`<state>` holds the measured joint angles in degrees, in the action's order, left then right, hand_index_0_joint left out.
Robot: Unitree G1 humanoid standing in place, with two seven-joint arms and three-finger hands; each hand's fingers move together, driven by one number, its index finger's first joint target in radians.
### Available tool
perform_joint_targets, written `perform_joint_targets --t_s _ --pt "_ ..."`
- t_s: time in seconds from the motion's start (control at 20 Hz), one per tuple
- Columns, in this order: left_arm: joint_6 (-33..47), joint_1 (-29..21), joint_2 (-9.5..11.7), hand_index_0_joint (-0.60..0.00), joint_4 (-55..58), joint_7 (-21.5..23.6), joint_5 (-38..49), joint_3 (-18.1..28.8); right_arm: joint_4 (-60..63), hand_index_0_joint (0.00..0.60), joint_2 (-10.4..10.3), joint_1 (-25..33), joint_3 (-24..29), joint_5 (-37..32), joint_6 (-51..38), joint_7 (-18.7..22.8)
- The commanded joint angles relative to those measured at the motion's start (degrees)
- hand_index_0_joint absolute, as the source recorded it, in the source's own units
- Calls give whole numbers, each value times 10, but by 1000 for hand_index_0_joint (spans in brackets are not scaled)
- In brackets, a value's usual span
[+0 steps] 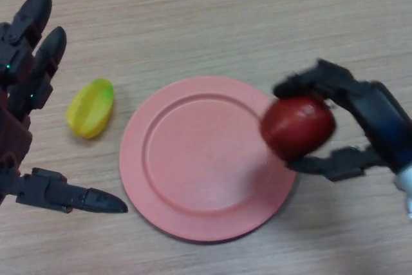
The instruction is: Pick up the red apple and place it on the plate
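Right robot hand [360,117] curled round red apple [297,127] — over plate [206,223] rim, left robot hand [26,88] open

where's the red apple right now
In the head view the red apple is at the right, held in the right hand over the right rim of the pink plate.

Head view, steeply down, close over table [257,4]

No text, label, brand, number or sign can be read anywhere, neither on the round pink plastic plate [206,159] nor beside it.
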<state>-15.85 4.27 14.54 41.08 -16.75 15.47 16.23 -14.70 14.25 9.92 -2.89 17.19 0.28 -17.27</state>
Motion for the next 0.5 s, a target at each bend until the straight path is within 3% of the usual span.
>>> perform_joint_targets --t_s 0.05,0.2,0.35,0.45,0.5 --pt "89 -10 15 0 31 -7 34 64 -4 600 -16 31 -32 56 -39 12" --pt "87 -12 21 0 25 -13 51 82 58 600 -32 59 -105 62 -12 75" --pt "81 -18 26 0 26 -12 47 79 72 600 -33 61 -137 57 6 89" --pt "79 -19 26 0 26 -11 48 78 71 399 -34 60 -138 63 -2 76" --pt "79 -18 25 0 27 -12 48 78 68 249 -34 63 -134 65 -15 60"
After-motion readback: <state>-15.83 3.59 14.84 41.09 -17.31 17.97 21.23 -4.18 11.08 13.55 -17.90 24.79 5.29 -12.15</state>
